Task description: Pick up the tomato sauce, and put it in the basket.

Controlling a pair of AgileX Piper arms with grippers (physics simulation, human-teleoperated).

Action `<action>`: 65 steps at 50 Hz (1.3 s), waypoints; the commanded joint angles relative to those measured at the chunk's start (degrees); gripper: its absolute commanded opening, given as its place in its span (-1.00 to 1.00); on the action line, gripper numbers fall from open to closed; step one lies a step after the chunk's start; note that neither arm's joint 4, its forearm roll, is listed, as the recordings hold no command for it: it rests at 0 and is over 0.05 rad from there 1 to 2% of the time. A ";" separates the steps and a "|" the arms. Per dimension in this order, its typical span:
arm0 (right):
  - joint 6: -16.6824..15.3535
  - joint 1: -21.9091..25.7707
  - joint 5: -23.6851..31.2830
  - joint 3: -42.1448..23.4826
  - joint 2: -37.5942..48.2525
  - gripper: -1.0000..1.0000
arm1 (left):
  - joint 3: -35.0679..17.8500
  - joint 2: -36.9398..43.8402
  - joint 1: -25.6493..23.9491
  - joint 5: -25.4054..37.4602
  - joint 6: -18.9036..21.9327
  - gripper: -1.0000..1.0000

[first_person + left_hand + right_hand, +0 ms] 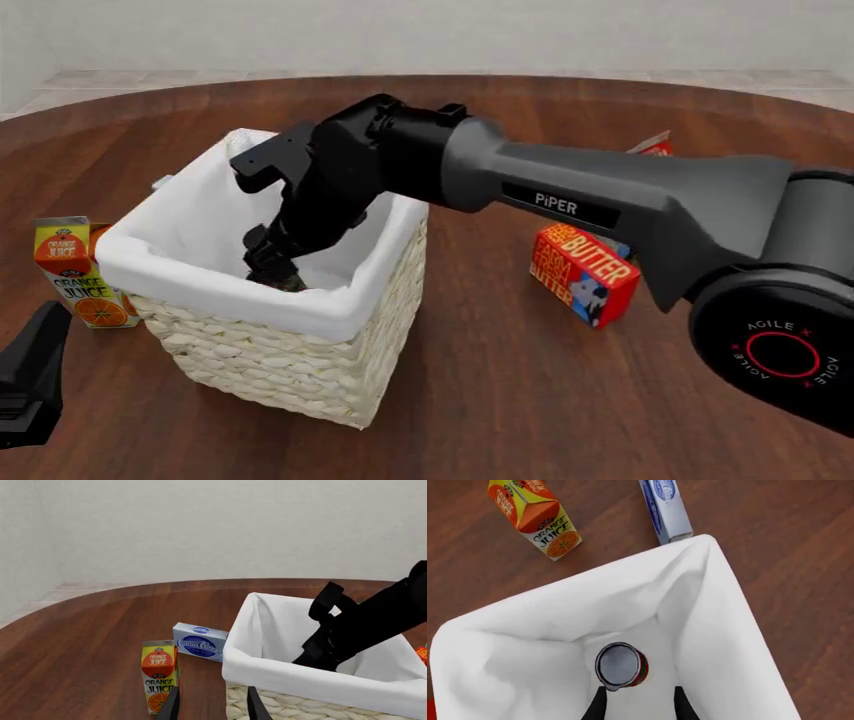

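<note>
Now the tomato sauce [620, 664] sits upright inside the basket [358, 290]; right gripper [637, 702] is spread, holding nothing. Lift straight up, clear of the lining.

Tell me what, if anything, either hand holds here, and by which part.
Nothing is held. The tomato sauce sits upright inside the basket, ahead of the right hand, whose fingers are apart and clear of it. The left hand is open too.

Round dark wood table [507, 400], plain white wall [220, 525] behind.
</note>
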 commanded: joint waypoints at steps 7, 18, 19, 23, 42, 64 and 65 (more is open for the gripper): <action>0.34 -0.19 0.09 -0.20 0.05 1.00 | 0.00 0.00 0.00 -0.01 0.00 1.00; 0.33 0.03 0.01 0.17 -0.84 1.00 | 0.00 0.00 -0.01 0.00 0.01 1.00; 0.20 -0.04 0.04 0.27 -1.10 1.00 | 0.00 0.00 0.00 -0.01 -0.01 1.00; 0.16 0.04 0.12 0.71 -2.22 1.00 | 0.00 0.00 0.01 0.00 0.00 1.00; -0.53 1.35 -0.38 7.08 -12.67 1.00 | 0.00 0.00 -0.02 0.00 -0.02 1.00; 0.06 3.46 -1.00 16.17 -26.94 1.00 | 0.00 0.00 -0.01 0.01 -0.01 1.00; 0.06 3.46 -1.01 16.20 -26.96 1.00 | 0.00 0.00 0.00 -0.01 0.00 1.00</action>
